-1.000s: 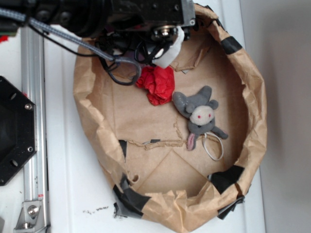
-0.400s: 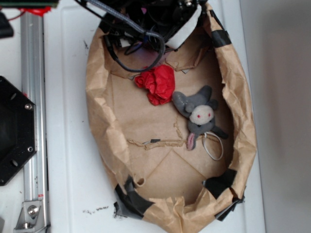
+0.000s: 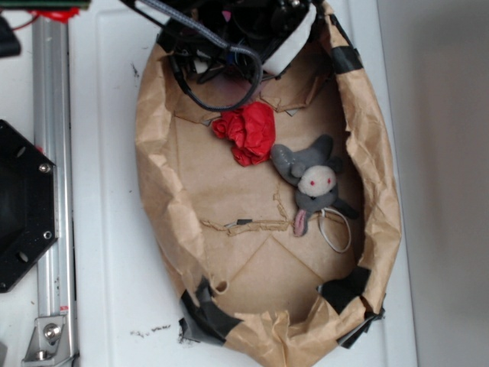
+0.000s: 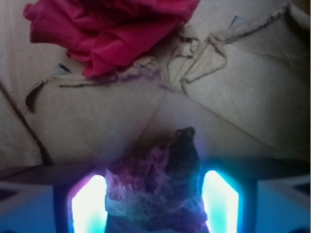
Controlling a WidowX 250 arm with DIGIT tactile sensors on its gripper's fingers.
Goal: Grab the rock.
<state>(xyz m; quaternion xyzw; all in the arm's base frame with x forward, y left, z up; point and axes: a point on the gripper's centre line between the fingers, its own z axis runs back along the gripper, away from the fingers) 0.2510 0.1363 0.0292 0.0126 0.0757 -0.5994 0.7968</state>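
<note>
Rock [image 4: 160,187] seated between the two glowing pads [image 4: 88,204] of the hand [image 4: 154,206], dark, rough and blocky, flanked close on both sides; actual contact not confirmed from the wrist view. Hand set narrow about it. Not visible in the exterior view, hidden beneath the arm.

Compared with a second ago: arm withdrawn toward the far rim of the paper basin [image 3: 157,191], and that basin pulled narrower and longer. Little further shift over the last fraction of a second. Judged as the grasp step under way or just completed; lift not yet evident.

Ahead of the hand: red paper ball [image 4: 107,29], near but clear of the rock. Farther ahead: grey plush animal [image 3: 313,180], well apart, with a loop of white cord [image 3: 336,233] beside it. Floor of basin creased brown paper, black-taped at the rim. White worktop [image 3: 107,229] beneath; metal rail [image 3: 53,191] alongside.
</note>
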